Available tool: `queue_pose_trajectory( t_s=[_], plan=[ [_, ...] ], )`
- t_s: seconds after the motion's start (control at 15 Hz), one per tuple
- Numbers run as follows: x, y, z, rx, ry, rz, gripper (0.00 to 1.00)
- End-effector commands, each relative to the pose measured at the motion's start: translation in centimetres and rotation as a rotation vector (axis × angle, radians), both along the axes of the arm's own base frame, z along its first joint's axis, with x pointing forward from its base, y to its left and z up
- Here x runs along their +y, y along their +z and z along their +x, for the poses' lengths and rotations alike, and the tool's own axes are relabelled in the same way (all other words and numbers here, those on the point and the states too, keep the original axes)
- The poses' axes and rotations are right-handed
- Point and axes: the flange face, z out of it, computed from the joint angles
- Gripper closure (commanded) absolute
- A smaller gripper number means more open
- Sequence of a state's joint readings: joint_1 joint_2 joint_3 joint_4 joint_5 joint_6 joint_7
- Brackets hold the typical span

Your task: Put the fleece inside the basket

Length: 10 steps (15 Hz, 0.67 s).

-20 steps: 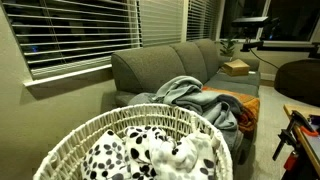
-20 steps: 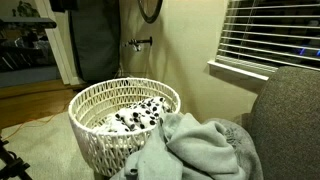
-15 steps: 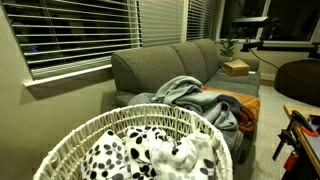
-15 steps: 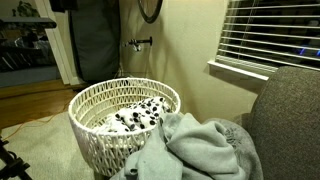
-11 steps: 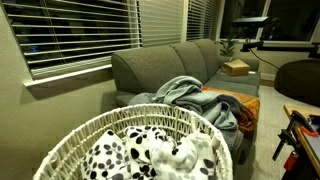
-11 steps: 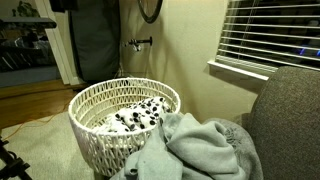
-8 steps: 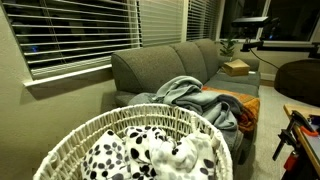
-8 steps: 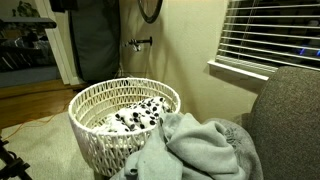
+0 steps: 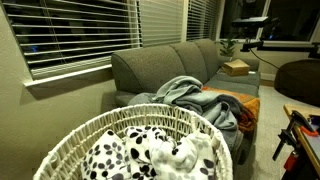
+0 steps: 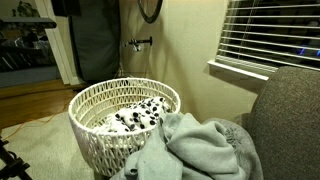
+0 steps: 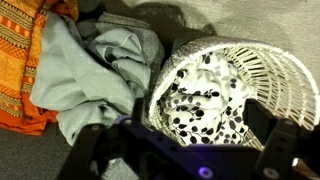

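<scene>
A white wicker basket (image 9: 70, 140) (image 10: 90, 100) (image 11: 275, 75) stands on the floor by the sofa end. A white fleece with black spots (image 11: 205, 95) lies bunched inside it and shows in both exterior views (image 9: 150, 150) (image 10: 140, 113). A grey fleece blanket (image 11: 95, 70) (image 10: 205, 145) (image 9: 180, 92) lies crumpled on the sofa next to the basket. My gripper (image 11: 190, 140) hangs high above the basket's near rim. It is open and empty, with its dark fingers (image 11: 95, 145) wide apart at either side of the basket.
An orange patterned cloth (image 11: 20, 60) (image 9: 235, 105) lies beside the grey blanket on the grey sofa (image 9: 160, 65). A cardboard box (image 9: 236, 68) sits at the sofa's far end. Window blinds (image 9: 90, 30) hang behind the sofa.
</scene>
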State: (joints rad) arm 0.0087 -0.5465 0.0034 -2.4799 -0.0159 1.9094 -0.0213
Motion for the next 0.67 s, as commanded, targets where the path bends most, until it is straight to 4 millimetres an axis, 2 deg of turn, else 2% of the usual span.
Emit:
queue_pose_trajectory(
  t_s=[0.0,0.33,0.6],
  plan=[
    [-1.0,-0.4,1.2,0.004,-0.005,-0.013,0.00],
    [-2.1,-1.6,2.5,0.000,-0.040,-0.057,0.00],
    [-3.3,-3.3,3.8,-0.012,-0.065,-0.094,0.00]
  ],
)
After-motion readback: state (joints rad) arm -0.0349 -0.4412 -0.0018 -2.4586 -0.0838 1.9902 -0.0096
